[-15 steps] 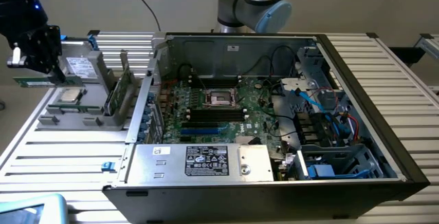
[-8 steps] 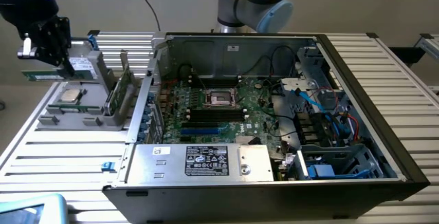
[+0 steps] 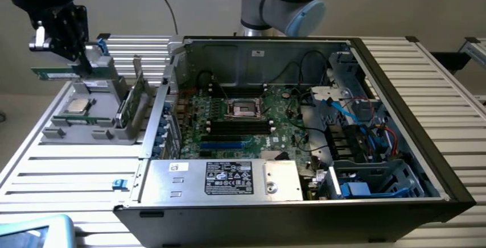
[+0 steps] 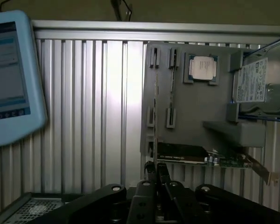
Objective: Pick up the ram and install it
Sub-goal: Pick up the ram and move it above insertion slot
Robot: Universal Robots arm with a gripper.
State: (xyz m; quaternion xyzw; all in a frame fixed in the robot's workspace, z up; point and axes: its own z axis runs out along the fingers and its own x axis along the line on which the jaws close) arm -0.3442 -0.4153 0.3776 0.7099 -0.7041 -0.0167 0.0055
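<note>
Upper left | jaws clamped on ram (image 3: 53, 74) near its middle | held level above grey holder (image 3: 106, 136), probably to clear its slots

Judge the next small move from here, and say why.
Probably carry the ram sideways toward the exterior view's right, toward the open computer case. The claw is shut on the ram and holds it above the grey tray, while the dark slots on the motherboard look empty.
</note>
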